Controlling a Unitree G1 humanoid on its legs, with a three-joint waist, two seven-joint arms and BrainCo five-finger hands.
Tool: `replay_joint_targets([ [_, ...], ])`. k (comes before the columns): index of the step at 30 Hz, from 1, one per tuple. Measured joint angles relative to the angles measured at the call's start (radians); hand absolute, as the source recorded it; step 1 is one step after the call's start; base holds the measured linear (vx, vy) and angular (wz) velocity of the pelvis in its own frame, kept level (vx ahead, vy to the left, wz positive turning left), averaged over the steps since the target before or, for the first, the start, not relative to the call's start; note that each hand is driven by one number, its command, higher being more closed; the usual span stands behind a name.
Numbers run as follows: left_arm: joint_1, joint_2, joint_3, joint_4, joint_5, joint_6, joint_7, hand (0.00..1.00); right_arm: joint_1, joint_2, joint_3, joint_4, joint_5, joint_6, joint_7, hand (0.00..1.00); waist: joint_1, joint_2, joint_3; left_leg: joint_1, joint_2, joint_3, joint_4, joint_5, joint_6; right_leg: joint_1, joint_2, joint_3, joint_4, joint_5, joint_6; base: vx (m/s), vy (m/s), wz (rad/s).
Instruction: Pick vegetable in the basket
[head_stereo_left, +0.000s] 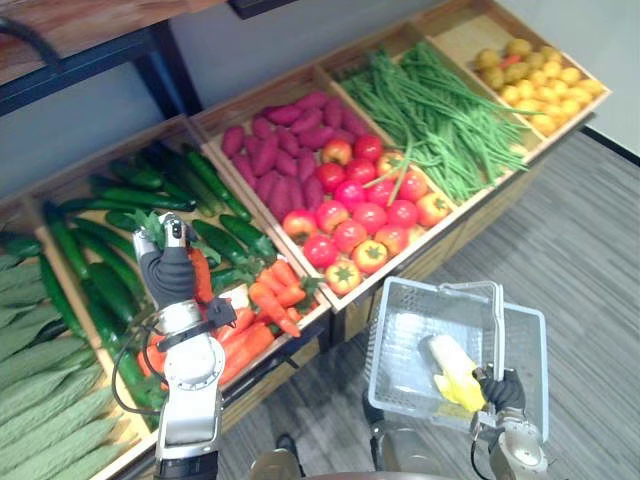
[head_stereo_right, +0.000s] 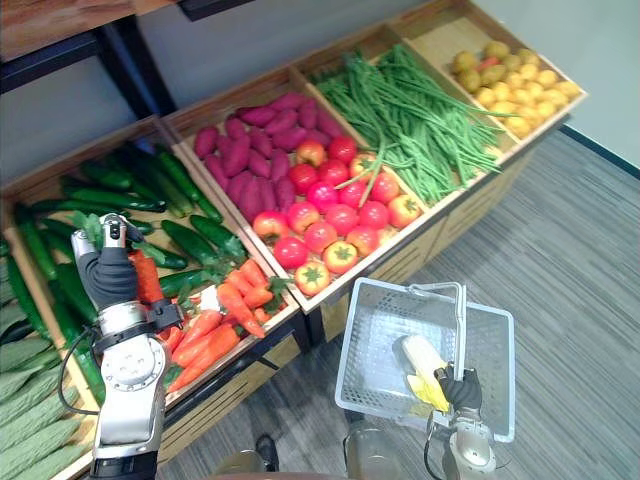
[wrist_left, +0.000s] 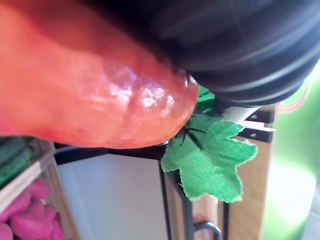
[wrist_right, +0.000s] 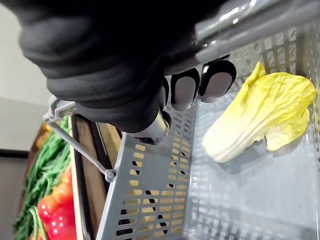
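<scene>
Fingers curled round a glossy carrot (head_stereo_left: 200, 276), the left hand (head_stereo_left: 168, 272) could let it slip onto the floor (head_stereo_left: 580, 220) while crossing to the basket (head_stereo_left: 398, 350), which the right hand (head_stereo_left: 504, 390) clasps by its handle (head_stereo_left: 497, 320).

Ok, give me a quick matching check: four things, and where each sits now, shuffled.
1 orange carrot with green leaves
2 pale yellow cabbage
3 metal handle of the grey plastic basket
4 red tomatoes

A in a wooden crate
B gripped in left hand
C gripped in right hand
D lying in that basket

Pairs: 1-B, 2-D, 3-C, 4-A
</scene>
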Motion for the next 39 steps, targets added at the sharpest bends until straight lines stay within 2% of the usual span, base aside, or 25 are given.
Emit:
replay_joint_targets([
  [1, 0.001, 0.000, -0.004, 0.000, 0.000, -0.001, -0.001, 1.00, -0.007, 0.001, 0.002, -0.005, -0.002, -0.001, -0.001, 1.00, -0.003, -0.004, -0.001, 0.013, 0.002, 0.024, -0.002, -0.002, 0.000, -0.009, -0.019, -0.069, 0.014, -0.010, -0.018, -0.05, 0.025, -1.42],
  [2, 0.000, -0.001, -0.012, 0.003, -0.001, -0.003, -0.003, 1.00, -0.026, 0.000, 0.004, -0.006, -0.009, -0.001, -0.006, 1.00, -0.011, -0.008, 0.001, 0.049, 0.002, 0.069, -0.015, -0.003, 0.000, -0.013, -0.064, -0.225, 0.041, -0.034, -0.058, 0.02, 0.016, -0.97],
  [3, -0.001, -0.003, -0.013, 0.004, -0.001, -0.007, -0.005, 1.00, -0.035, 0.000, 0.004, -0.006, -0.012, -0.001, -0.010, 1.00, -0.011, -0.009, 0.000, 0.069, 0.004, 0.094, -0.024, -0.003, 0.001, -0.012, -0.085, -0.300, 0.053, -0.043, -0.075, 0.07, -0.003, -1.48],
  [4, -0.002, -0.009, -0.011, 0.004, -0.003, -0.018, -0.015, 1.00, -0.067, -0.001, 0.003, -0.003, -0.021, -0.001, -0.012, 1.00, -0.011, -0.008, 0.000, 0.115, 0.004, 0.165, -0.060, -0.002, 0.001, -0.007, -0.129, -0.474, 0.079, -0.061, -0.109, 0.12, -0.058, -1.52],
  [5, -0.006, -0.009, -0.003, 0.005, -0.010, -0.024, -0.021, 1.00, -0.089, -0.002, 0.003, 0.001, -0.026, -0.001, -0.012, 1.00, -0.010, -0.008, 0.000, 0.141, 0.004, 0.213, -0.080, 0.001, -0.005, -0.007, -0.147, -0.554, 0.090, -0.062, -0.111, 0.11, -0.079, -1.59],
  [6, -0.010, -0.009, -0.001, 0.010, -0.019, -0.027, -0.022, 1.00, -0.102, -0.002, 0.003, 0.003, -0.032, -0.002, -0.012, 1.00, -0.011, -0.008, -0.001, 0.155, 0.003, 0.239, -0.088, 0.001, -0.006, -0.009, -0.151, -0.583, 0.092, -0.057, -0.116, 0.12, -0.116, -1.46],
  [8, -0.047, -0.016, -0.010, 0.067, -0.040, -0.030, -0.034, 1.00, -0.126, -0.016, 0.003, 0.008, -0.042, -0.002, -0.012, 1.00, -0.022, -0.001, -0.002, 0.219, -0.010, 0.273, -0.128, 0.002, -0.006, -0.013, -0.103, -0.521, 0.083, 0.017, -0.117, 0.09, -0.114, -1.46],
  [10, -0.065, -0.029, -0.042, 0.105, -0.048, -0.030, -0.049, 1.00, -0.132, -0.034, 0.008, 0.011, -0.043, -0.002, -0.011, 1.00, -0.045, 0.025, -0.014, 0.248, 0.013, 0.279, -0.111, 0.003, -0.007, -0.011, -0.055, -0.472, 0.076, 0.009, -0.116, 0.15, -0.063, -1.23],
  [11, -0.080, -0.027, -0.061, 0.129, -0.054, -0.030, -0.068, 1.00, -0.133, -0.042, 0.017, 0.011, -0.043, -0.002, -0.010, 1.00, -0.060, 0.026, -0.014, 0.245, 0.047, 0.273, -0.022, 0.011, -0.013, -0.003, -0.025, -0.430, 0.068, 0.008, -0.119, 0.18, -0.032, -1.15],
  [12, -0.082, -0.026, -0.070, 0.139, -0.060, -0.031, -0.077, 1.00, -0.136, -0.050, 0.027, 0.011, -0.043, -0.002, -0.007, 1.00, -0.065, 0.027, -0.013, 0.235, 0.068, 0.256, 0.044, 0.018, -0.003, 0.006, -0.011, -0.409, 0.060, 0.011, -0.124, 0.20, -0.014, -1.15],
  [13, -0.083, -0.023, -0.088, 0.171, -0.071, -0.031, -0.091, 1.00, -0.135, -0.063, 0.045, 0.011, -0.043, -0.002, -0.006, 1.00, -0.066, 0.026, -0.013, 0.195, 0.103, 0.176, 0.204, 0.063, 0.060, 0.037, 0.013, -0.357, 0.035, 0.013, -0.132, 0.23, -0.004, -1.25],
  [14, -0.081, -0.025, -0.101, 0.207, -0.086, -0.031, -0.100, 1.00, -0.139, -0.083, 0.077, 0.010, -0.043, -0.002, -0.005, 1.00, -0.061, 0.028, -0.013, 0.136, 0.093, 0.036, 0.328, 0.042, 0.049, 0.073, 0.023, -0.302, 0.004, 0.017, -0.135, 0.27, 0.038, -1.28],
  [15, -0.081, -0.025, -0.108, 0.220, -0.092, -0.030, -0.109, 1.00, -0.143, -0.093, 0.088, 0.010, -0.043, -0.002, -0.004, 1.00, -0.059, 0.030, -0.013, 0.099, 0.069, -0.038, 0.359, 0.010, 0.028, 0.086, 0.023, -0.281, -0.006, 0.018, -0.135, 0.26, 0.088, -1.26],
  [16, -0.078, -0.022, -0.128, 0.234, -0.101, -0.030, -0.116, 1.00, -0.149, -0.107, 0.107, 0.010, -0.043, -0.002, 0.008, 1.00, -0.056, 0.028, -0.012, 0.024, 0.018, -0.157, 0.383, -0.038, 0.032, 0.109, 0.023, -0.232, -0.021, 0.018, -0.136, 0.24, 0.143, -1.05],
  [18, -0.076, -0.022, -0.171, 0.262, -0.116, -0.030, -0.135, 1.00, -0.154, -0.113, 0.135, 0.010, -0.042, -0.002, 0.013, 1.00, -0.029, 0.027, -0.011, -0.058, -0.059, -0.299, 0.302, -0.074, 0.058, 0.162, 0.019, -0.145, -0.041, 0.019, -0.133, 0.21, 0.156, -1.24],
  [20, -0.076, -0.022, -0.182, 0.272, -0.117, -0.031, -0.136, 1.00, -0.165, -0.117, 0.150, 0.010, -0.042, -0.002, 0.014, 1.00, -0.021, 0.027, -0.011, -0.087, -0.086, -0.345, 0.225, -0.071, 0.055, 0.175, 0.019, -0.106, -0.042, 0.022, -0.117, 0.12, 0.152, -1.04],
  [21, -0.079, -0.021, -0.197, 0.287, -0.117, -0.031, -0.143, 1.00, -0.174, -0.137, 0.167, 0.001, -0.042, -0.002, 0.021, 1.00, -0.016, 0.043, -0.014, -0.095, -0.094, -0.373, 0.090, 0.005, 0.038, 0.187, 0.031, -0.060, -0.044, 0.031, -0.078, 0.09, 0.197, -1.12],
  [22, -0.079, -0.024, -0.206, 0.300, -0.117, -0.031, -0.155, 1.00, -0.173, -0.149, 0.175, -0.010, -0.040, -0.001, 0.031, 1.00, -0.015, 0.055, -0.018, -0.091, -0.086, -0.365, 0.055, 0.032, 0.042, 0.192, 0.043, -0.036, -0.046, 0.030, -0.065, 0.08, 0.210, -1.04],
  [23, -0.079, -0.023, -0.215, 0.313, -0.116, -0.029, -0.159, 1.00, -0.171, -0.148, 0.181, -0.015, -0.040, -0.001, 0.039, 1.00, -0.018, 0.051, -0.021, -0.075, -0.086, -0.351, 0.039, 0.033, 0.043, 0.197, 0.040, -0.018, -0.054, 0.035, -0.056, 0.10, 0.190, -0.57],
  [24, -0.089, -0.006, -0.232, 0.344, -0.116, -0.028, -0.177, 1.00, -0.165, -0.146, 0.197, -0.047, -0.037, -0.001, 0.059, 1.00, -0.042, 0.037, -0.028, -0.050, -0.117, -0.328, -0.020, 0.044, 0.059, 0.201, 0.018, -0.002, -0.081, 0.045, -0.039, 0.10, 0.172, -0.30],
  [27, -0.132, 0.001, -0.256, 0.397, -0.113, -0.013, -0.195, 1.00, -0.158, -0.149, 0.218, -0.082, -0.034, -0.001, 0.089, 1.00, -0.051, 0.033, -0.029, -0.021, -0.151, -0.291, -0.087, 0.065, 0.076, 0.200, -0.009, 0.028, -0.112, 0.060, -0.017, 0.08, 0.150, -0.25],
  [29, -0.171, 0.003, -0.277, 0.432, -0.109, -0.003, -0.198, 1.00, -0.155, -0.148, 0.273, -0.098, -0.015, 0.000, 0.126, 1.00, -0.055, 0.032, -0.031, 0.005, -0.165, -0.262, -0.124, 0.072, 0.080, 0.202, -0.016, 0.057, -0.129, 0.067, -0.006, 0.07, 0.104, -0.33],
  [34, -0.229, 0.005, -0.315, 0.538, -0.067, 0.020, -0.212, 1.00, -0.154, -0.150, 0.364, -0.118, 0.003, 0.004, 0.189, 1.00, -0.065, 0.031, -0.035, 0.045, -0.169, -0.215, -0.178, 0.074, 0.078, 0.203, -0.014, 0.094, -0.145, 0.073, 0.002, 0.07, 0.055, -0.29],
  [39, -0.301, 0.016, -0.368, 0.695, 0.040, 0.052, -0.229, 1.00, -0.155, -0.177, 0.497, -0.161, 0.045, 0.008, 0.247, 1.00, -0.070, 0.029, -0.038, 0.071, -0.175, -0.169, -0.205, 0.073, 0.078, 0.202, -0.010, 0.143, -0.162, 0.084, 0.013, 0.02, 0.030, -0.28],
])
